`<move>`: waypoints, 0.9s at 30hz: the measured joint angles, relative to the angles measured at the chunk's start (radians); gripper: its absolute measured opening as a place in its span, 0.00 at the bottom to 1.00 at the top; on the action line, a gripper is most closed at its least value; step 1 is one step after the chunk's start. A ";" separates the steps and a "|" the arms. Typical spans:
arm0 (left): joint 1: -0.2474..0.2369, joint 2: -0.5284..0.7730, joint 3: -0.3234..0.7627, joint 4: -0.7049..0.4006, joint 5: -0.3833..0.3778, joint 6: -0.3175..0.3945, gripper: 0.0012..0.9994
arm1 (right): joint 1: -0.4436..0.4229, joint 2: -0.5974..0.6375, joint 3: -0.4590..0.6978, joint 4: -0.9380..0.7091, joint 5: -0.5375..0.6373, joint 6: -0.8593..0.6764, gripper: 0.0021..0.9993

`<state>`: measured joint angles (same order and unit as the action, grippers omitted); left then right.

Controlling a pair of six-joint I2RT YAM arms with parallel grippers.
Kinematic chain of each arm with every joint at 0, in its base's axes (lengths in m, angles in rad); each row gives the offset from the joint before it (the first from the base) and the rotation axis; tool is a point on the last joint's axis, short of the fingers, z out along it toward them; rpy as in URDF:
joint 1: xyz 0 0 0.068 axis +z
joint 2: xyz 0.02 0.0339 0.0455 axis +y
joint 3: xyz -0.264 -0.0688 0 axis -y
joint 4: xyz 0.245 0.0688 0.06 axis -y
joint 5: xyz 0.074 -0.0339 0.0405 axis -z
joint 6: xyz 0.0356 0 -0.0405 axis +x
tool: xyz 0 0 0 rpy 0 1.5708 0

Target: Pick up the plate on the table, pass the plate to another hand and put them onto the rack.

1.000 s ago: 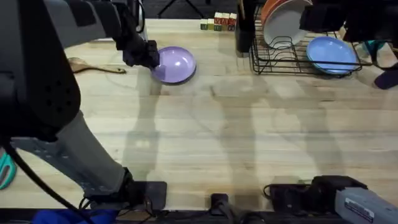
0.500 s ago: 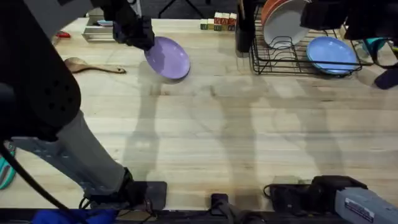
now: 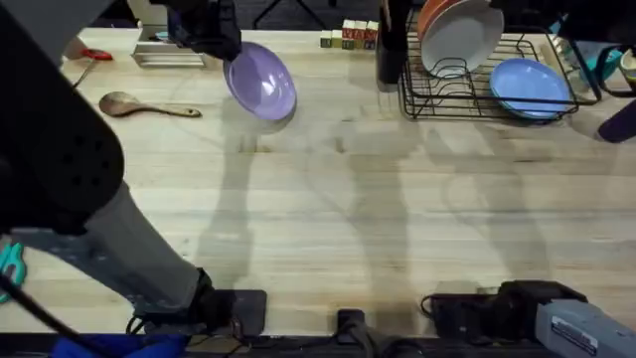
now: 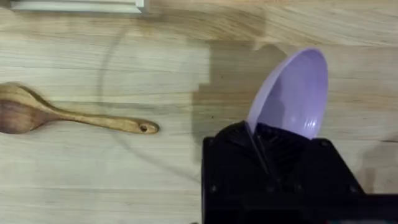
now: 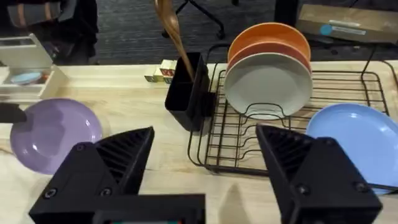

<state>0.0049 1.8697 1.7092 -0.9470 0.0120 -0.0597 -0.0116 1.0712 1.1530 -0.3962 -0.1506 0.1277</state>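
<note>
Plate (image 3: 261, 82) held tilted above table (image 3: 328, 209).
It is clamped by left gripper (image 4: 261, 149) at its 9 o'clock rim; right gripper (image 5: 205, 158) is spread, ungrasping; rack (image 3: 467, 94) is at 3 o'clock.

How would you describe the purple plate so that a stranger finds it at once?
Start at the black rack at the table's far right, then look left across the wood. The plate hangs tilted in the left claw, just right of a wooden spoon. It alone is purple and outside the rack.
</note>
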 joint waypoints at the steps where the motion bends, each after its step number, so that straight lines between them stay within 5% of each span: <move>1: 0.000 -0.013 0.000 0.000 0.005 0.000 0.04 | 0.000 0.002 0.000 0.000 0.000 0.008 1.00; 13: 0.000 -0.195 0.000 -0.025 0.112 0.000 0.04 | 0.014 0.055 0.001 0.038 0.000 0.106 1.00; 27: 0.000 -0.255 0.000 -0.046 0.271 0.000 0.04 | 0.180 0.055 0.002 0.081 0.000 0.112 1.00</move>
<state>0.0051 1.6145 1.7096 -0.9929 0.2832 -0.0597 0.1687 1.1258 1.1549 -0.3149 -0.1508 0.2401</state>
